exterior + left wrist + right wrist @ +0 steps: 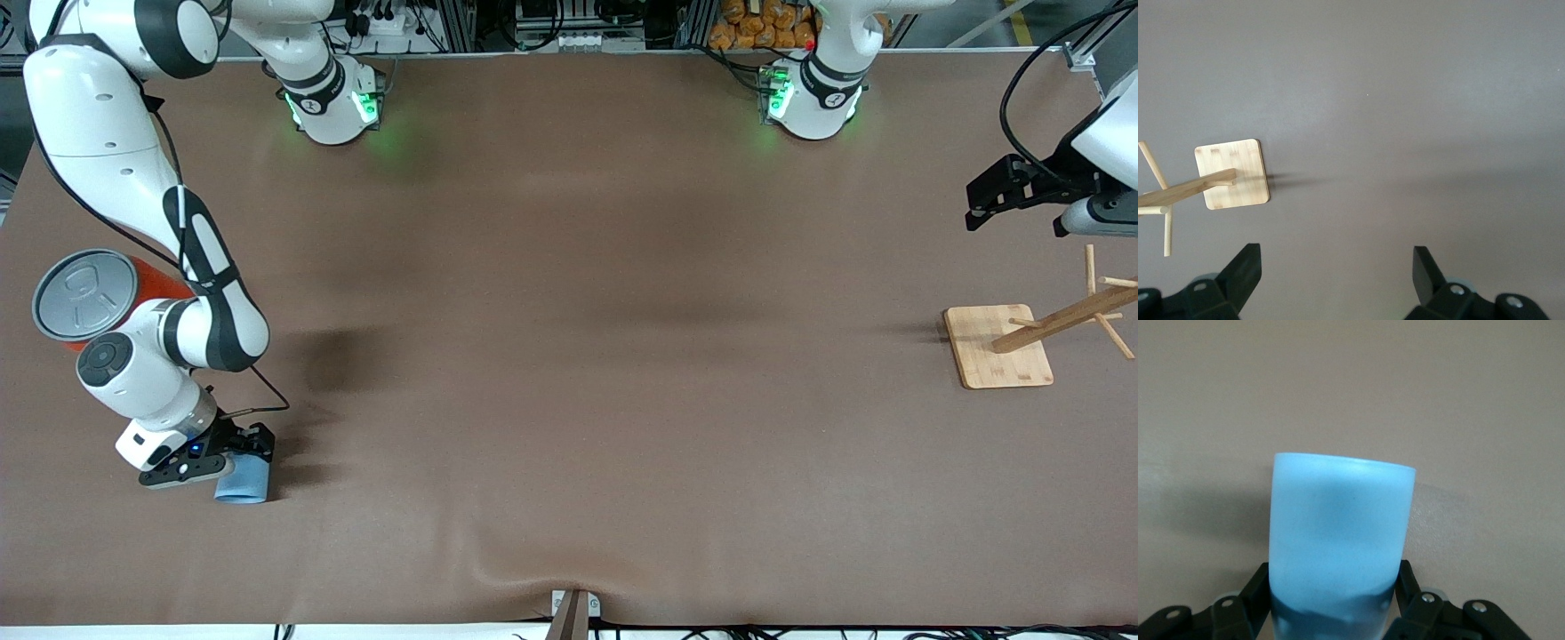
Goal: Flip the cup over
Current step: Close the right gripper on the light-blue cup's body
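The light-blue cup (243, 481) is near the front camera at the right arm's end of the table. My right gripper (233, 460) is low over it and shut on it. In the right wrist view the cup (1341, 520) fills the middle, and the black fingers (1257, 587) of the right gripper (1333, 580) press on both of its sides. Its open end points away from the gripper, and its flat end is toward it. My left gripper (981, 210) waits in the air at the left arm's end. There the left gripper (1337, 267) stands open with nothing between its fingers.
A big orange can (84, 294) with a grey lid stands beside the right arm's forearm, farther from the front camera than the cup. A wooden peg rack on a square base (997, 347) stands at the left arm's end, the rack base (1231, 173) under the left gripper.
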Controlling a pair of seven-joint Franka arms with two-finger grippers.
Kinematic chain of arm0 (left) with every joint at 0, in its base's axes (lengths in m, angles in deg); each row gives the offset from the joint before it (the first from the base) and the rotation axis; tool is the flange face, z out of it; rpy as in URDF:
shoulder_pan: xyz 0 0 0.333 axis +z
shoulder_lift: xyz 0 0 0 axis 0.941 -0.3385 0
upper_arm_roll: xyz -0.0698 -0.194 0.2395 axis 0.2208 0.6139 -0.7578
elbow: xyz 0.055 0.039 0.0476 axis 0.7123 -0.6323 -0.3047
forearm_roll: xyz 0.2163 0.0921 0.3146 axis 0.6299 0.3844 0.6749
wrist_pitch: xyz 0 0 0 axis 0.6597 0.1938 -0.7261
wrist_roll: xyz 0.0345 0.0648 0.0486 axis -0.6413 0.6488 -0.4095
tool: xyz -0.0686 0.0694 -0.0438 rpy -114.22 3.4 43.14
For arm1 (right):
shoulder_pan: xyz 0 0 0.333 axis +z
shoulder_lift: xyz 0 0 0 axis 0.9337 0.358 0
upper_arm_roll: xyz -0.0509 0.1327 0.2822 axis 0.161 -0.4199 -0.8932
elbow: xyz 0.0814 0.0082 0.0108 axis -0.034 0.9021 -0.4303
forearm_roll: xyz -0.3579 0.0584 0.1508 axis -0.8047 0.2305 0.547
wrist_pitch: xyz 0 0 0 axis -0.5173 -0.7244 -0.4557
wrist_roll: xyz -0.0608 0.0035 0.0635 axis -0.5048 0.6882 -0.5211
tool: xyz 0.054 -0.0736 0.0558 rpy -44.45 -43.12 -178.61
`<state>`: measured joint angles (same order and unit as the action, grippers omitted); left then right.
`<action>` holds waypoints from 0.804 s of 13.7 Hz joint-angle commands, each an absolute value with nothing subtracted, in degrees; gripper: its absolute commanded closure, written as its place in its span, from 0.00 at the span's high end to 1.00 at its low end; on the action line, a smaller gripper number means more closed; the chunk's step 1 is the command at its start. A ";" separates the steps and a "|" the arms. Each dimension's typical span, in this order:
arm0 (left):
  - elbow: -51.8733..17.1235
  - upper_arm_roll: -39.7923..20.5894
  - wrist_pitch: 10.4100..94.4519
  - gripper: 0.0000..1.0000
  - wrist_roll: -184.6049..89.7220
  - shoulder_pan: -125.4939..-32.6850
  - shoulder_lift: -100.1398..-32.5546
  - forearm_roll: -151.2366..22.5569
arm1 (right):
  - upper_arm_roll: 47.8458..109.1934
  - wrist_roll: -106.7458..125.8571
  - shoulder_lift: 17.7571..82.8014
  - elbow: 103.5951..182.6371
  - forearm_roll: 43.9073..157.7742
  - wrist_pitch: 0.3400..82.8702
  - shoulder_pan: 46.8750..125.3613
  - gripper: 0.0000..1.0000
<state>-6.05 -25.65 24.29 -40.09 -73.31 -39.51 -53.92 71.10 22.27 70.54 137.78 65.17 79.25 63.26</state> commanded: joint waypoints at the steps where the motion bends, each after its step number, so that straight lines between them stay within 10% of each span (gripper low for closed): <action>1: -5.20 -25.64 24.21 1.00 -39.15 -73.20 -39.76 -54.38 | 70.35 29.27 65.42 140.49 65.14 76.82 64.27 0.01; 11: -5.20 -25.55 24.21 1.00 -39.15 -73.20 -39.76 -54.47 | 62.96 70.42 61.00 141.12 64.70 69.94 82.35 0.13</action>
<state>-6.05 -25.62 24.30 -40.09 -73.32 -39.51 -53.93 63.52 62.92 62.63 138.72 64.81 68.09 79.26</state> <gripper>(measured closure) 0.000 0.229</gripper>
